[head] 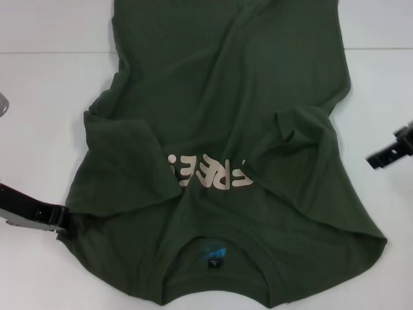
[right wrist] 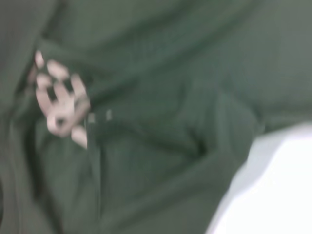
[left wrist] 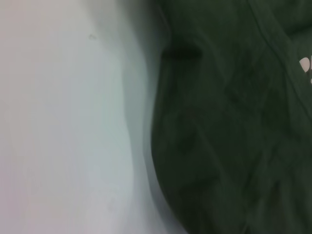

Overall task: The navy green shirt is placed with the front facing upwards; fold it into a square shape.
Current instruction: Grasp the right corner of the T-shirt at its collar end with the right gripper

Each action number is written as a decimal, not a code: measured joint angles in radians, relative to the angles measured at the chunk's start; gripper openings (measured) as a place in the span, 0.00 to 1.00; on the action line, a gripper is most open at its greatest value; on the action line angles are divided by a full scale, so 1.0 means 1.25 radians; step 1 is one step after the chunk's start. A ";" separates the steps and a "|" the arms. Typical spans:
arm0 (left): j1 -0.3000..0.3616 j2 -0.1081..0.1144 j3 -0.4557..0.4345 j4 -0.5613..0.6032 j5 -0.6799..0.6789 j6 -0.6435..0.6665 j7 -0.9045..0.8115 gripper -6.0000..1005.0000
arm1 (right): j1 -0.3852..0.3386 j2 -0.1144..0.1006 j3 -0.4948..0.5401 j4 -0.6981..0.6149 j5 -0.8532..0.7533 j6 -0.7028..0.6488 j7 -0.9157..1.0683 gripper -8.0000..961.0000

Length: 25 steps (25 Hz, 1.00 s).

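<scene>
The navy green shirt lies front up on the white table, its collar and blue-black neck label nearest me. The cream lettering reads upside down from here. Both sleeves are folded in over the body, with wrinkles around them. My left gripper is low at the shirt's left edge, by the shoulder and touching the cloth. My right gripper hovers off the shirt's right side, apart from the cloth. The left wrist view shows the shirt edge; the right wrist view shows shirt folds and lettering.
Bare white table runs along both sides of the shirt and in a narrow strip in front of the collar. A grey object shows at the far left edge. The shirt's hem runs out of the top of the head view.
</scene>
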 joint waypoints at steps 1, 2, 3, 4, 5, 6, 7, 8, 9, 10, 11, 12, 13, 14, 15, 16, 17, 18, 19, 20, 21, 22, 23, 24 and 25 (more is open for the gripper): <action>0.000 0.000 0.001 0.000 0.001 0.000 0.002 0.05 | 0.011 0.002 -0.001 -0.004 -0.028 -0.029 0.010 0.93; -0.001 0.000 0.001 0.000 0.002 0.000 0.003 0.05 | 0.019 0.003 -0.002 -0.006 -0.047 -0.047 0.015 0.93; -0.001 0.000 0.003 0.000 0.003 -0.001 0.003 0.05 | 0.026 0.005 -0.004 -0.007 -0.065 -0.064 0.020 0.93; -0.001 0.000 0.004 0.000 0.004 -0.002 0.004 0.05 | 0.032 0.006 -0.009 -0.007 -0.080 -0.083 0.025 0.93; -0.002 0.000 0.005 0.000 0.004 -0.003 0.004 0.05 | 0.036 0.007 -0.015 -0.005 -0.089 -0.098 0.031 0.93; -0.002 0.000 0.005 0.000 0.004 -0.004 0.004 0.05 | 0.038 0.007 -0.022 -0.003 -0.093 -0.115 0.037 0.93; -0.002 0.001 0.006 0.000 0.004 -0.006 0.004 0.05 | 0.038 0.008 -0.031 0.001 -0.094 -0.125 0.043 0.93; -0.003 0.001 0.006 0.000 0.004 -0.006 0.005 0.05 | 0.038 0.009 -0.038 0.004 -0.094 -0.134 0.049 0.93; -0.003 0.001 0.009 0.000 0.004 -0.007 0.005 0.05 | 0.037 0.011 -0.045 0.010 -0.094 -0.137 0.056 0.93; -0.004 0.001 0.012 0.000 0.005 -0.008 0.005 0.05 | 0.036 0.012 -0.049 0.019 -0.093 -0.138 0.062 0.93; -0.004 0.001 0.014 0.000 0.005 -0.009 0.005 0.05 | 0.034 0.014 -0.052 0.028 -0.092 -0.136 0.068 0.92; -0.005 0.001 0.016 0.000 0.005 -0.009 0.005 0.05 | 0.032 0.017 -0.055 0.063 -0.088 -0.123 0.080 0.92; -0.004 0.001 0.017 0.000 0.005 -0.009 0.005 0.05 | 0.030 0.018 -0.057 0.083 -0.087 -0.115 0.085 0.92; -0.004 0.002 0.017 -0.001 0.006 -0.010 0.005 0.05 | 0.030 0.018 -0.057 0.083 -0.087 -0.115 0.085 0.92; -0.004 0.002 0.017 -0.002 0.006 -0.010 0.005 0.05 | 0.028 0.018 -0.059 0.104 -0.087 -0.103 0.087 0.92; -0.004 0.002 0.017 -0.004 0.006 -0.012 0.005 0.05 | 0.025 0.018 -0.060 0.117 -0.087 -0.096 0.088 0.92; -0.004 0.002 0.017 -0.004 0.006 -0.012 0.005 0.05 | 0.023 0.018 -0.060 0.129 -0.087 -0.086 0.089 0.92; -0.004 0.002 0.017 -0.004 0.006 -0.013 0.006 0.05 | 0.020 0.018 -0.060 0.142 -0.086 -0.079 0.089 0.92; -0.004 0.002 0.017 -0.004 0.006 -0.014 0.006 0.05 | 0.018 0.018 -0.060 0.151 -0.085 -0.071 0.089 0.92; -0.004 0.002 0.017 -0.004 0.006 -0.014 0.006 0.05 | 0.017 0.018 -0.060 0.165 -0.084 -0.064 0.089 0.92; -0.005 0.002 0.017 -0.005 0.006 -0.014 0.006 0.05 | 0.016 0.018 -0.061 0.178 -0.084 -0.056 0.089 0.92; -0.005 0.002 0.017 -0.005 0.006 -0.014 0.006 0.05 | 0.016 0.018 -0.063 0.193 -0.084 -0.050 0.088 0.92; -0.005 0.002 0.017 -0.005 0.006 -0.014 0.006 0.05 | 0.016 0.018 -0.066 0.201 -0.084 -0.046 0.088 0.92; -0.005 0.002 0.017 -0.005 0.007 -0.014 0.006 0.05 | 0.016 0.018 -0.070 0.208 -0.083 -0.041 0.088 0.92; -0.005 0.002 0.017 -0.005 0.008 -0.015 0.006 0.05 | 0.015 0.019 -0.075 0.212 -0.082 -0.036 0.088 0.92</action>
